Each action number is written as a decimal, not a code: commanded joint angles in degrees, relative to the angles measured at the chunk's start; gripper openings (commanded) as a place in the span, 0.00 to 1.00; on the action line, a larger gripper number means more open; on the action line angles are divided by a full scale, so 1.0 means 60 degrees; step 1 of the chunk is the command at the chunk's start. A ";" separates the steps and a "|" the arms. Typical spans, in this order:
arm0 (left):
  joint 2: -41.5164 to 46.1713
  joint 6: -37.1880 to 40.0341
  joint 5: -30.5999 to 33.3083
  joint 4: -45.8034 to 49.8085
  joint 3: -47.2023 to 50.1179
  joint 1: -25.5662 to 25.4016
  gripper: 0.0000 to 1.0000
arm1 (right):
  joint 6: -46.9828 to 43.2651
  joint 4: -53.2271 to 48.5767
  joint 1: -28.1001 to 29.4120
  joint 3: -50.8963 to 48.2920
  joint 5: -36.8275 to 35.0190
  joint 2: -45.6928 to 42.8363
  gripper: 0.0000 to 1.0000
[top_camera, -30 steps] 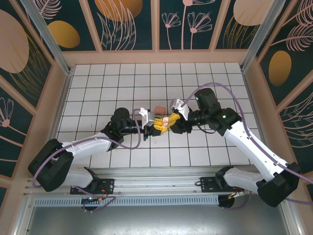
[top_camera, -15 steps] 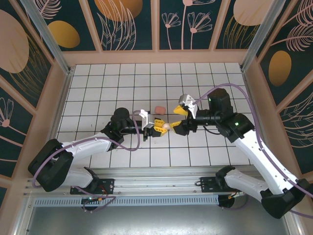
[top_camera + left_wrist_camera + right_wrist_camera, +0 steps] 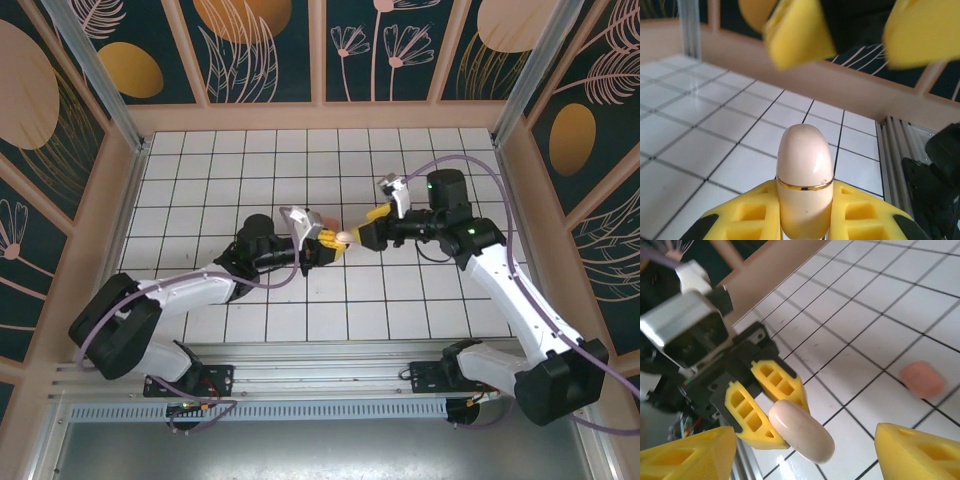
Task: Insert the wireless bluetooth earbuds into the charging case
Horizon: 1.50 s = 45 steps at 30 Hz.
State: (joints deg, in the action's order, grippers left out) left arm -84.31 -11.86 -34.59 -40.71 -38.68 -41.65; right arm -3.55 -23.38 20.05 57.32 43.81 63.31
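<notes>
Right wrist | right claw (image 3: 805, 442) spread | left claw (image 3: 776, 409) pinches capsule (image 3: 801, 432) | charging case (image 3: 921, 378) apart

The right claw (image 3: 369, 226) spread open and drew back from the beige rounded object (image 3: 804, 170); the left claw (image 3: 330, 245), gripping it, shifted slightly.

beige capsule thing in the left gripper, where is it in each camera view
top external: beige capsule near picture centre.
left wrist: bottom centre, standing upright.
right wrist: lower centre, lying slantwise.
shared landmark: the left gripper, yellow-fingered, shut on it.
</notes>
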 commanded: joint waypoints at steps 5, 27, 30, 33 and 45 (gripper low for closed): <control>-0.2376 -0.3785 0.0712 0.1395 -0.1928 -0.0034 0.11 | 0.2716 0.1604 -0.0533 -0.0859 -0.1991 -0.0510 0.73; -0.7292 -0.6037 0.3069 0.5950 -0.7785 -0.0030 0.16 | 0.4505 0.1953 -0.0515 -0.2006 -0.3365 -0.1587 0.73; -0.7638 -0.5877 0.3199 0.6346 -0.8359 -0.0030 0.17 | 0.4510 0.1999 -0.0514 -0.2122 -0.3391 -0.1598 0.73; -0.8021 -0.5627 0.3289 0.6915 -0.8970 0.0004 0.17 | 0.4481 0.1935 -0.0522 -0.2164 -0.3347 -0.1594 0.73; -0.7891 -0.4973 0.3934 0.8223 -0.9653 0.0134 0.38 | 0.4298 0.1718 -0.0521 -0.2174 -0.3562 -0.1698 0.73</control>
State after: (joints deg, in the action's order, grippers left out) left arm -132.49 -43.75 -13.54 4.08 -95.50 -41.47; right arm 22.87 -13.34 17.19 44.40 23.77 54.46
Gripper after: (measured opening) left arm 0.378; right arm 0.732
